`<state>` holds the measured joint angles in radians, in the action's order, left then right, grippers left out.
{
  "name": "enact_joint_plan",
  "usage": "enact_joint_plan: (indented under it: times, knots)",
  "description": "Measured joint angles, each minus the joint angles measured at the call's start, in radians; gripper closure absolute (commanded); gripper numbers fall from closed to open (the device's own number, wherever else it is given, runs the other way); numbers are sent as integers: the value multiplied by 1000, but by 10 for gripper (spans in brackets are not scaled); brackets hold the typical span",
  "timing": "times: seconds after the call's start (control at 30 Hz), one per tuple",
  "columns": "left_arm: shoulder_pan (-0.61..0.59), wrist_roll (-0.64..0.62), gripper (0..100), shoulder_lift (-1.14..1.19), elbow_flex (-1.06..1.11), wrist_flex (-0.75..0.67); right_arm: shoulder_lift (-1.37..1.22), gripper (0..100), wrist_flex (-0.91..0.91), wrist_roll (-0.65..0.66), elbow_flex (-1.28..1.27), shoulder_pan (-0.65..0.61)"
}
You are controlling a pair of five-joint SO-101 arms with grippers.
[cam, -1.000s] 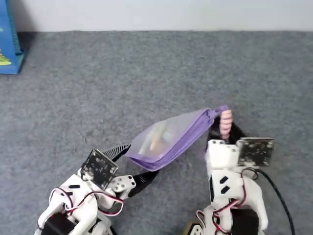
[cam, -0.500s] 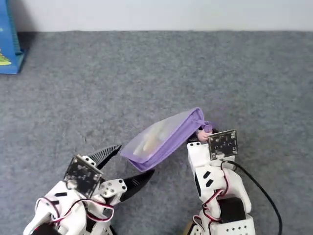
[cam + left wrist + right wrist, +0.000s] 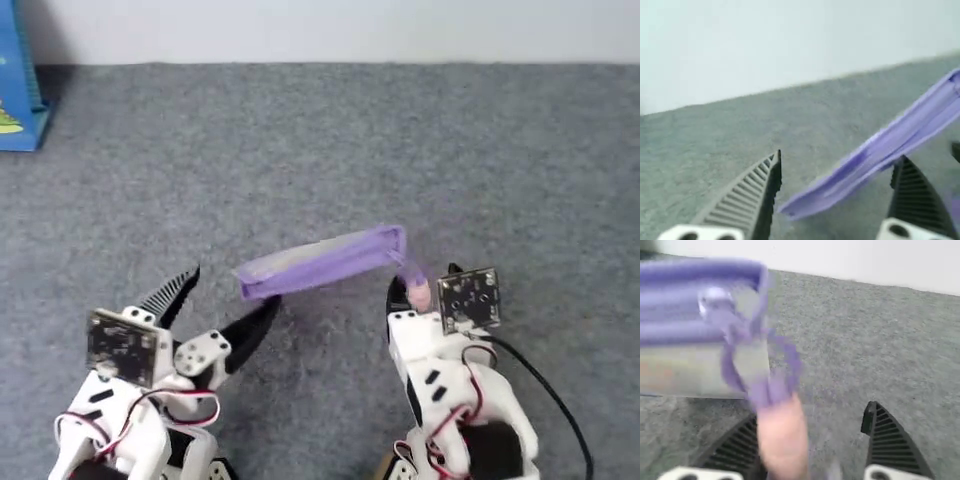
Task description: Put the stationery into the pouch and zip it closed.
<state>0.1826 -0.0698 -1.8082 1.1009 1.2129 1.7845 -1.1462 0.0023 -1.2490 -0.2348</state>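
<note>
The purple pouch (image 3: 320, 262) is in the air above the grey carpet between the two arms, its zip edge turned up. In the right wrist view the pouch (image 3: 700, 325) shows a translucent side with something pale inside. A purple cord runs from its zip pull (image 3: 712, 296) to a pink charm (image 3: 782, 440). My right gripper (image 3: 812, 415) is open, and the charm rests against one finger (image 3: 735, 445). My left gripper (image 3: 235, 287) is open just short of the pouch's other end (image 3: 805, 202), not touching it. From above, the pink charm (image 3: 418, 293) sits at the right gripper (image 3: 424, 285).
A blue box (image 3: 15, 80) stands at the far left by the white wall (image 3: 330, 30). Bare grey carpet (image 3: 330, 150) stretches beyond the pouch to the wall.
The left gripper has moved a little to the left. The pouch has dropped from its raised tilt. The right arm has moved down.
</note>
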Motion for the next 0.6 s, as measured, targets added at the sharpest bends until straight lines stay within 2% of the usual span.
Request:
enact_joint_plan:
  times: [0.23,0.6]
  knots:
    - [-97,-15,665,2,87,-103,0,772,-219,0,245,-8]
    - [-226,-41,665,3,66,-149,3,772,-377,-52,546,-9]
